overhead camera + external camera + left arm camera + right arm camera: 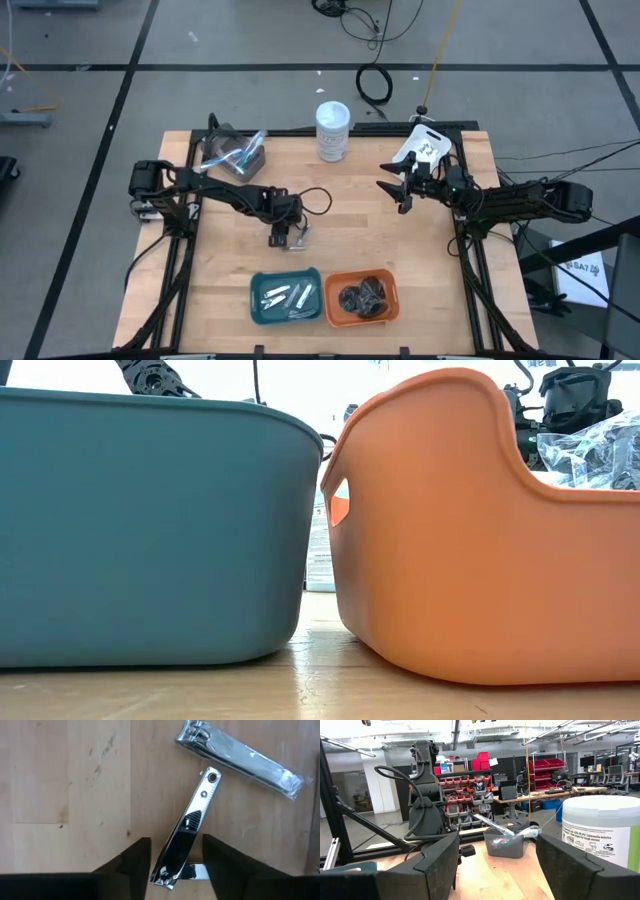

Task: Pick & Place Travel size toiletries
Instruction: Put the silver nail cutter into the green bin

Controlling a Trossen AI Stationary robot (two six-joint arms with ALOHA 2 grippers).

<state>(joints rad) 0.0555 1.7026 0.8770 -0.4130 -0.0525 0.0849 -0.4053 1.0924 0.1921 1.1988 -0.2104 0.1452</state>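
From the high view, you had the left gripper (284, 236) low over the middle of the table (420, 270), just behind the teal tray (287, 298), with the white-lidded jar (333, 131) and a grey bin (232, 155) of clear-wrapped pieces well behind it and nothing between it and the trays; the teal tray held several slim silver-white pieces, the orange tray (362, 297) beside it held dark round bundles, and your right gripper (398, 189) waited near the table's right rear, by a white packet (424, 150). In the low view, the 2 trays filled the foreground side by side, teal tray (150, 525) and orange tray (470, 530), with clear-wrapped dark bundles (590, 450) showing over the orange rim. In the left wrist view, the left gripper (176, 865) stood with its jaws narrowly apart around the near end of a bare nail clipper (187, 827), whose long axis ran on a slant away from the fingers; whether the pads touched it I cannot tell. A second, clear-wrapped nail clipper (240, 757) lay just beyond, crosswise to the first. In the right wrist view, the right gripper's (497, 870) jaws stood wide, empty, facing the grey bin (504, 845) and the jar (602, 832).
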